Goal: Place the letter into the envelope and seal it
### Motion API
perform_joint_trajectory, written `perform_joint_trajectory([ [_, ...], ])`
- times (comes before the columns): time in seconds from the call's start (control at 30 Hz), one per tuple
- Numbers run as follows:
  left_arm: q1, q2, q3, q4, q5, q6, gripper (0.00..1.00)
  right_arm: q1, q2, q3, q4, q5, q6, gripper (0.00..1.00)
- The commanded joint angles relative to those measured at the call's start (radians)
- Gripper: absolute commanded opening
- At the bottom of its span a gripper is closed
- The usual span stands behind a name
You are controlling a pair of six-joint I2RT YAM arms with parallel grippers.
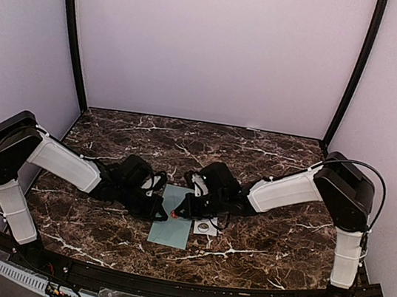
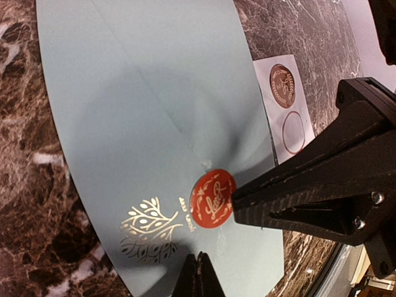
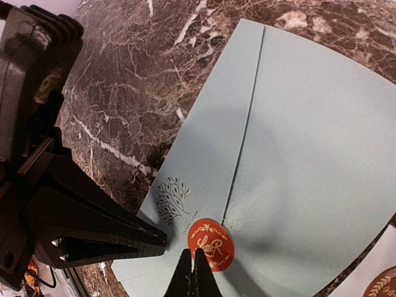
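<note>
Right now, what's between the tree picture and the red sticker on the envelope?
Only a short line of tiny gold lettering, too small to read, printed on the envelope. The left wrist view shows it.

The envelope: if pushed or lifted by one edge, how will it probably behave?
The envelope lies thin and flat on the marble table, so a push would probably slide it, not tip it. Being paper, it is likely light and would bend if lifted by one edge. The red sticker sits over the flap tip, so the flap should stay closed.
</note>
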Motion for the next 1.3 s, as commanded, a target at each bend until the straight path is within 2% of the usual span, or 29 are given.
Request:
perform_joint_trajectory([
  [0.0,-0.006,0.014,-0.026,-0.037,-0.006,0.006,0.00,0.007,0.037,0.033,0.037,-0.024,-0.009,0.00],
  [0.73,-0.006,0.018,-0.024,-0.050,-0.022,0.010,0.00,0.018,0.044,-0.015,-0.002,-0.004,0.012,0.00],
  [1.27,-0.006,0.007,-0.020,-0.046,-0.045,0.009,0.00,0.024,-0.035,-0.055,-0.010,0.015,0.004,0.00],
])
